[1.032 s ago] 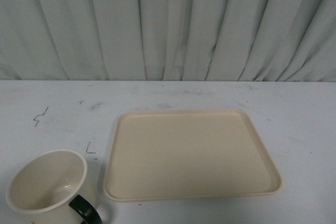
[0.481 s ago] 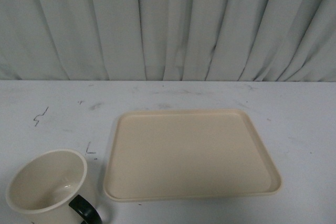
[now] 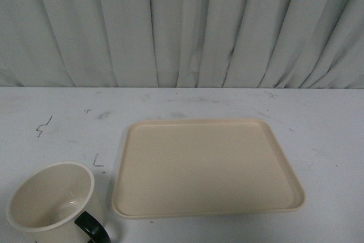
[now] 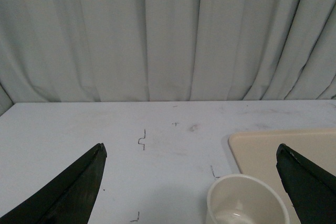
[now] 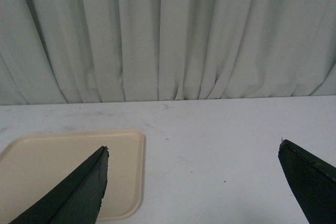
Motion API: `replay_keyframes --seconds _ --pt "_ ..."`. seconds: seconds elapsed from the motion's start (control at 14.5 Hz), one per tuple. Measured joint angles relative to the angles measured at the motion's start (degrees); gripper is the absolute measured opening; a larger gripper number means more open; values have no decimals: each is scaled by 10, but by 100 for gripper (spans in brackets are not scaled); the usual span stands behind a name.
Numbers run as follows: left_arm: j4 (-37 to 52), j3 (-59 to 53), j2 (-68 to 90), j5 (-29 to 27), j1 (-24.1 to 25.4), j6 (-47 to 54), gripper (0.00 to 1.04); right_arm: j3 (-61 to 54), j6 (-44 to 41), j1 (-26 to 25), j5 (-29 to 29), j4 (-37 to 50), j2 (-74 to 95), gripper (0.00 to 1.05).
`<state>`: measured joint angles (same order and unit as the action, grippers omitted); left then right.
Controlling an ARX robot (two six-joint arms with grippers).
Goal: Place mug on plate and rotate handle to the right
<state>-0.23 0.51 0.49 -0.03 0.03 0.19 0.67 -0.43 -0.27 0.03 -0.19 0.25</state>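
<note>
The cream mug [image 3: 51, 200] stands upright on the white table at the front left, its black handle [image 3: 91, 227] pointing toward the near right. The beige plate [image 3: 207, 166] lies empty just right of it, apart from the mug. Neither arm shows in the front view. In the left wrist view my left gripper [image 4: 191, 153] is open; the mug [image 4: 247, 200] sits ahead between its black fingertips [image 4: 79, 190], nearer the one by the plate [image 4: 294, 148]. My right gripper [image 5: 191, 153] is open over bare table, with the plate [image 5: 63, 174] behind one fingertip [image 5: 79, 192].
A pale pleated curtain [image 3: 182, 27] hangs along the table's far edge. Small dark scuffs and pen marks [image 3: 44, 124] dot the white tabletop [image 3: 330, 135] left of the plate.
</note>
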Motion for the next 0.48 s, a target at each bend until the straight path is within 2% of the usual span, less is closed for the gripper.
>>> replay_keyframes --seconds 0.14,0.21,0.28,0.48 --pt "0 0 0 0 0 0 98 0 0 0 0 0 0 98" --pt "39 0 17 0 -4 0 98 0 0 0 0 0 0 98" --pt "132 1 92 7 -9 0 98 0 0 0 0 0 0 98" --pt "438 44 469 10 -54 2 98 0 0 0 0 0 0 98"
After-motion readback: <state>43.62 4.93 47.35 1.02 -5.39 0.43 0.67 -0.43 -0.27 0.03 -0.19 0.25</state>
